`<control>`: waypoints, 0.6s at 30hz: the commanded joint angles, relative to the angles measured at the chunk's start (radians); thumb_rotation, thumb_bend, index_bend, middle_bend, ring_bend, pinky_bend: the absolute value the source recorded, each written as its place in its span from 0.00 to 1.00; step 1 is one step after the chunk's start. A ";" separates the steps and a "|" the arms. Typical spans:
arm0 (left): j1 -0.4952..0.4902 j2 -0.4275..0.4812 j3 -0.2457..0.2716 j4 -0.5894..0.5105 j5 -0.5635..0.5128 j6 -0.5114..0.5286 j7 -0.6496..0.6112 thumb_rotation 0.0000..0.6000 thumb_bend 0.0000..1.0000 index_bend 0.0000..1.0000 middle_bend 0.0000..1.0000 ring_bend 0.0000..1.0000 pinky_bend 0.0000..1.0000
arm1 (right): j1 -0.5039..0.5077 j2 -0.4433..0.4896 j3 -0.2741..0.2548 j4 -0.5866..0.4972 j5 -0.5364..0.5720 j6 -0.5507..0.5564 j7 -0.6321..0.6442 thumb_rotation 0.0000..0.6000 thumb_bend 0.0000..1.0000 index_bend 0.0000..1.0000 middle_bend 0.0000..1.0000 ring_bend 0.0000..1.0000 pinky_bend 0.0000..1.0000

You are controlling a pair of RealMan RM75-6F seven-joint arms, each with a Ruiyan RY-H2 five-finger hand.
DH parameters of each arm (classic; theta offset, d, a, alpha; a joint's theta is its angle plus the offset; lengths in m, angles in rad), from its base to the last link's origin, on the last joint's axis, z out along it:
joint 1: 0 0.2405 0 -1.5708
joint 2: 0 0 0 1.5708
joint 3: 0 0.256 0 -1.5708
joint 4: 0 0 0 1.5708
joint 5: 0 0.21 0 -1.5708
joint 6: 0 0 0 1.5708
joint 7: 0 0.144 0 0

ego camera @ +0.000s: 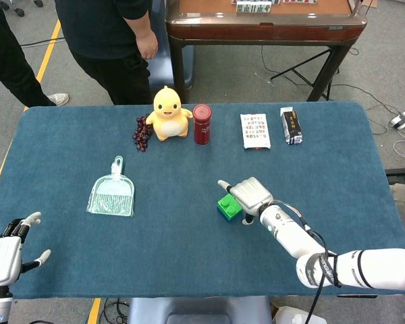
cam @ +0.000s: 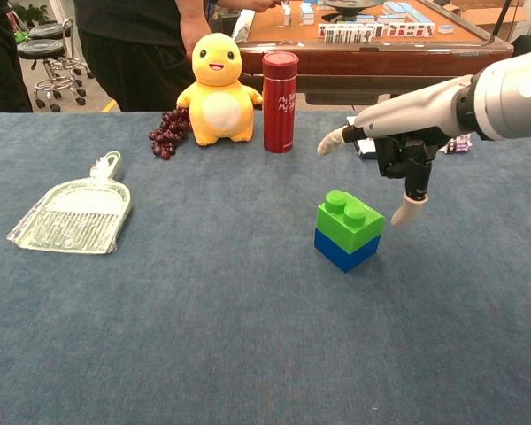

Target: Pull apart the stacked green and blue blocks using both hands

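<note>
- Two blocks sit stacked mid-table, a bit right of centre: the green block (cam: pixel 350 215) is on top of the blue block (cam: pixel 342 250), studs up, nothing pulled apart yet.
- Right hand (cam: pixel 398 150) hovers just beside the stack on its right, fingers spread and holding nothing. In the chest view one fingertip (cam: pixel 406 212) points down next to the green block's right edge, with a sliver of table between them, while another finger sticks out to the left above the stack.
- From the head view the right hand (ego camera: pixel 250 194) looks like it overlaps the stack's upper right corner, so contact can't be called from up there.
- Left hand (ego camera: pixel 5 251) is way off at the near left corner of the table (ego camera: pixel 67 155), well apart from the blocks, fingers apart and nothing in it.
- Along the back there's a yellow duck toy (cam: pixel 214 92) with a bunch of grapes (cam: pixel 168 133) just to its left and a red tumbler (cam: pixel 280 89) on its right.
- See-through dustpan (cam: pixel 73 215) lies flat on the left side, handle pointing away.
- Further right at the back are a flat card pack (ego camera: pixel 255 130) and a small dark carton (ego camera: pixel 291 125).
</note>
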 commanded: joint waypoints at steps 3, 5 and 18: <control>0.000 -0.002 0.000 0.001 0.001 0.000 -0.002 1.00 0.18 0.23 0.31 0.21 0.50 | 0.041 -0.045 -0.022 0.043 0.054 -0.006 -0.026 1.00 0.00 0.11 0.95 0.88 0.91; 0.001 -0.003 0.001 0.002 0.002 0.001 -0.002 1.00 0.18 0.23 0.31 0.21 0.50 | 0.054 -0.062 -0.028 0.061 0.074 -0.008 -0.030 1.00 0.00 0.12 0.96 0.89 0.92; 0.004 -0.004 0.002 0.005 0.000 0.002 -0.006 1.00 0.18 0.23 0.31 0.21 0.51 | 0.082 -0.118 -0.051 0.132 0.114 -0.008 -0.013 1.00 0.00 0.21 1.00 0.94 0.95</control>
